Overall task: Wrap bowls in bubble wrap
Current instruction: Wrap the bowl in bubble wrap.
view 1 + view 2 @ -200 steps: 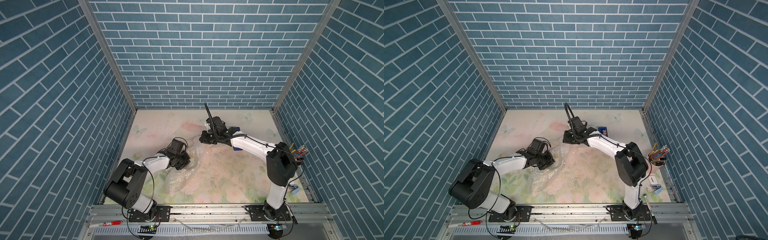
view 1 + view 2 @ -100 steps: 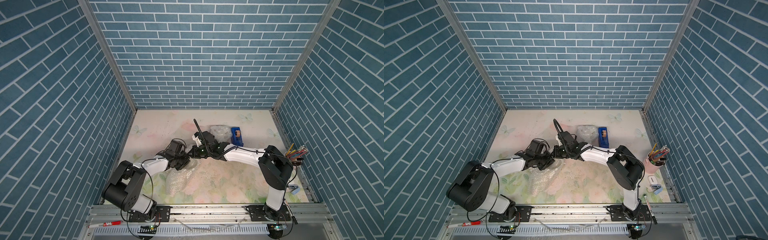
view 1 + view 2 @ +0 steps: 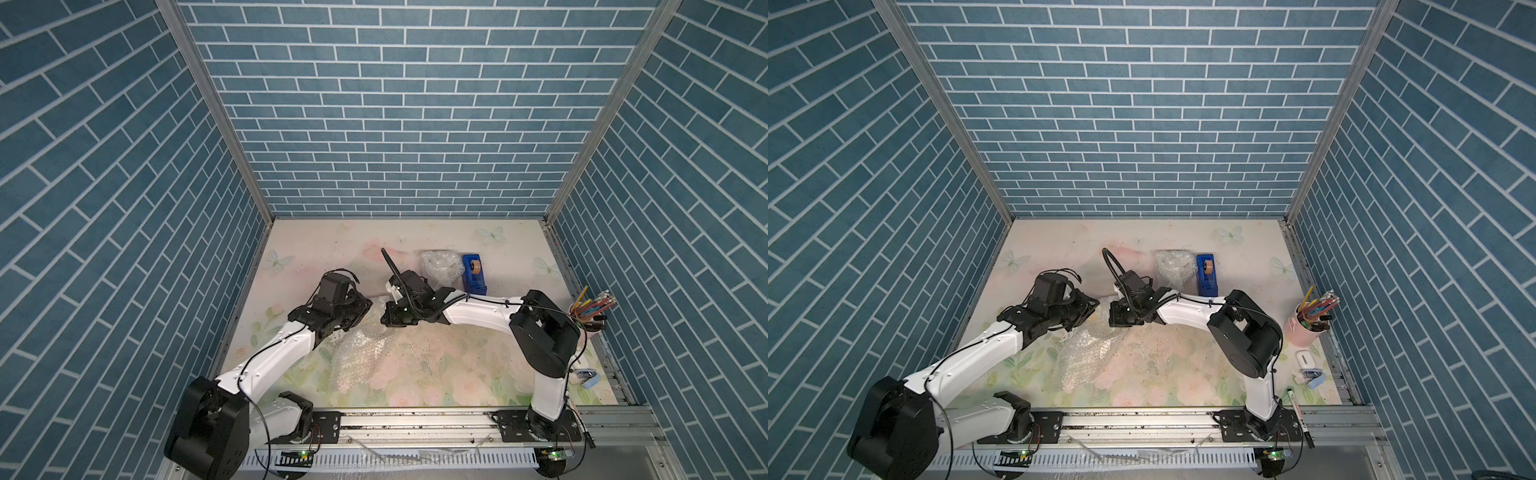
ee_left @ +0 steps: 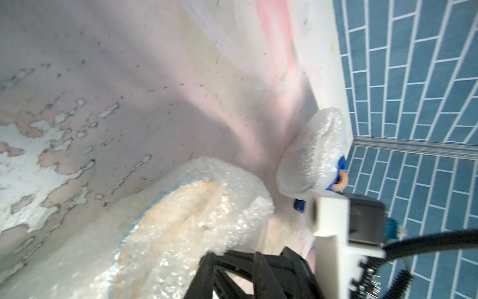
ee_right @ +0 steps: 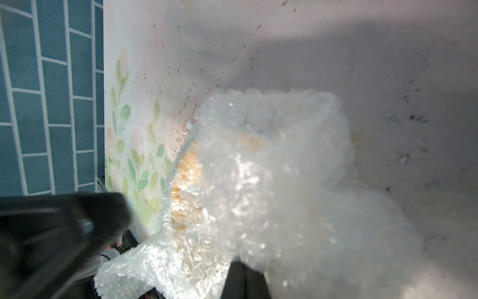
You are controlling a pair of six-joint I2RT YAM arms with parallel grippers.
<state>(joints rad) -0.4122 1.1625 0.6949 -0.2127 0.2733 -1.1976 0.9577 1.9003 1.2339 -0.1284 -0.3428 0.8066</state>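
**Flap held over the bowl, left gripper close by**

The right gripper (image 3: pixel 388 319) is closed on a flap of the wrap (image 5: pixel 271 168). It holds the flap up over the bowl (image 4: pixel 176 220), apparently to fold the sheet across the open mouth. The rest of the sheet lies spread on the table (image 3: pixel 478 365) toward the robot's base, so there is slack to bring round. The left gripper (image 3: pixel 360 309) sits just beside the bowl on the opposite side, probably to steady it or to take the next edge. Its jaws are slightly open, though the right wrist view shows it only as a dark blur, and both top views see it from above.

The bowl lies between the two grippers, a little toward the left side of the table, in the sheet's far end. Through the bubbles it shows a yellowish inside and a thin blue rim, but its pattern is too veiled to read. The wrap is clear and shiny, whitish where it bunches. Near the back wall a finished-looking bundle (image 3: pixel 440 266) sits right beside the blue dispenser (image 3: pixel 473 272), seemingly parked out of the working area.
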